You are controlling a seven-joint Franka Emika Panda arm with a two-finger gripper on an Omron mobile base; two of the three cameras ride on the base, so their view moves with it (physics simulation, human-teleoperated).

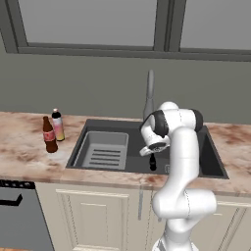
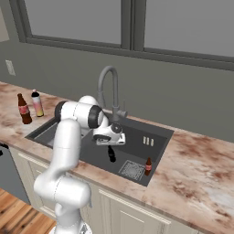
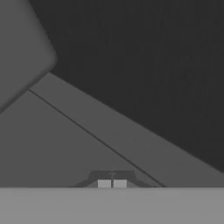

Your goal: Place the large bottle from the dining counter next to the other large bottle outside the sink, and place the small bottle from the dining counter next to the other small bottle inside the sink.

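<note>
My gripper [image 3: 112, 183] is closed, its two tips pressed together with nothing between them. It hangs low in the sink [image 2: 157, 132], just above the small black bottle [image 2: 111, 154]. This bottle seems to stand on the basin floor near the front wall. I cannot tell if my fingers touch its neck.

The brown bottle [image 1: 49, 136] stands on the counter just beside the pink bottle [image 1: 58, 125], at about 7 o'clock of it, so this half of the task looks done.

The danger I see is the black bottle. My hand is so close over it that a sideways move could push the neck and tip it over, and it would then roll on the smooth floor. A wide swing of the arm could also hit the faucet [image 2: 109, 87].

The right base view shows the other small bottle [image 2: 148, 167] at about 4 o'clock of the black one, with the drain between them. In the left base view my arm covers that corner, but the ribbed tray [image 1: 103, 149] is plain there.
</note>
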